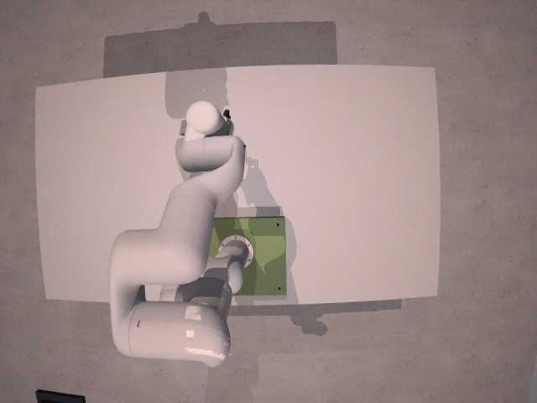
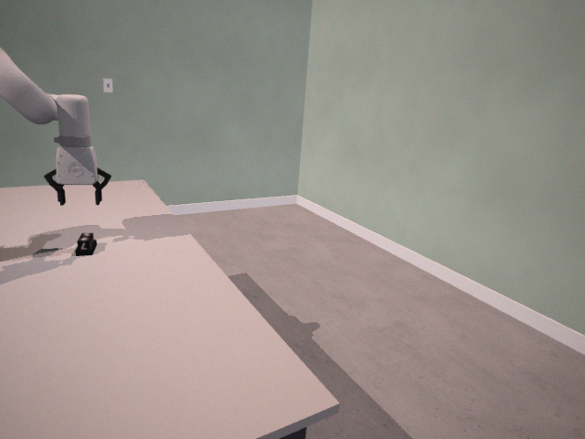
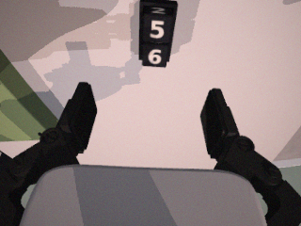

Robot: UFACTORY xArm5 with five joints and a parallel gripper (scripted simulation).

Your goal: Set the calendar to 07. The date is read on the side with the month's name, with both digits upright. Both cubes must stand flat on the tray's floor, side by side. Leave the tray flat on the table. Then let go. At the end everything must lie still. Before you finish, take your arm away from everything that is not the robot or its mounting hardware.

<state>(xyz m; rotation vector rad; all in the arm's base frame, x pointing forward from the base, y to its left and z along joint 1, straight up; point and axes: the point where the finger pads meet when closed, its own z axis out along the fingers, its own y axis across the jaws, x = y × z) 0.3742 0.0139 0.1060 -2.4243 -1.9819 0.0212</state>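
The small black calendar, its tray (image 2: 84, 252) holding cubes with white digits, stands on the table. In the wrist view its cubes (image 3: 156, 37) are ahead of the fingers, near the top edge, in line with the gap. A 5 and a 6 show, with a sideways mark above them; which faces are tops or sides I cannot tell surely. A mark like a Z or 7 faces the exterior view. The arm hides nearly all the calendar in the top view. The month's name is not readable. My gripper (image 2: 79, 200) (image 3: 150, 99) is open and empty, well above the table.
The white table (image 1: 346, 173) (image 2: 164, 330) bears the arm's green base plate (image 1: 271, 277) (image 3: 19, 110) at its near edge in the top view. Arm shadows lie across the table around the calendar. The table's edge (image 2: 264, 321) drops to the floor.
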